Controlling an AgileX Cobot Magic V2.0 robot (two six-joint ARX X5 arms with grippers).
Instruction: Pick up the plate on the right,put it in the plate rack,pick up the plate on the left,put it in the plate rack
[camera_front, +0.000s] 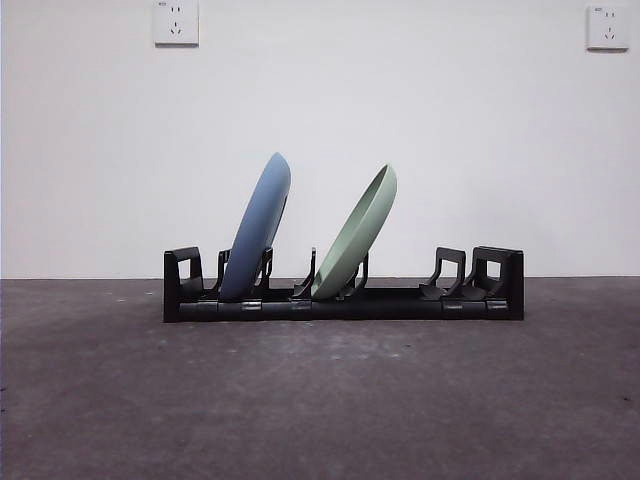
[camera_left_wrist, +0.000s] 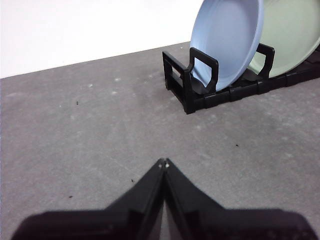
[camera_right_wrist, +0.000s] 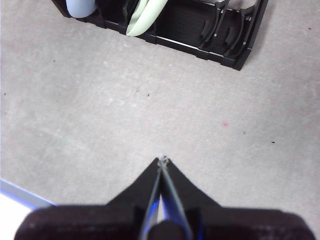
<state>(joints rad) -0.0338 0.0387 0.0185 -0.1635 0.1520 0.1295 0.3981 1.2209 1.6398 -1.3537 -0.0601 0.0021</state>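
— Scanning from the left: blue plate (camera_front: 257, 228) leans in the plate rack (camera_front: 343, 300) beside its left end block, green plate (camera_front: 357, 232) leans mid-rack, right prongs unfilled.

— And both arms?

— Left gripper (camera_left_wrist: 164, 162) and right gripper (camera_right_wrist: 162, 159) hang over bare bench (camera_front: 320, 400), well apart from the rack, jaws pressed together, holding nothing.

— Handling?

— The plates look stiff, light and smooth, probably slippery; pinch the upper rim.

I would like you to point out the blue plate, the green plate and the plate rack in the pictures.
blue plate (camera_front: 258, 230), front view, middle of its back face.
green plate (camera_front: 358, 235), front view, middle of its outer side.
plate rack (camera_front: 400, 303), front view, bare front bar of its base.
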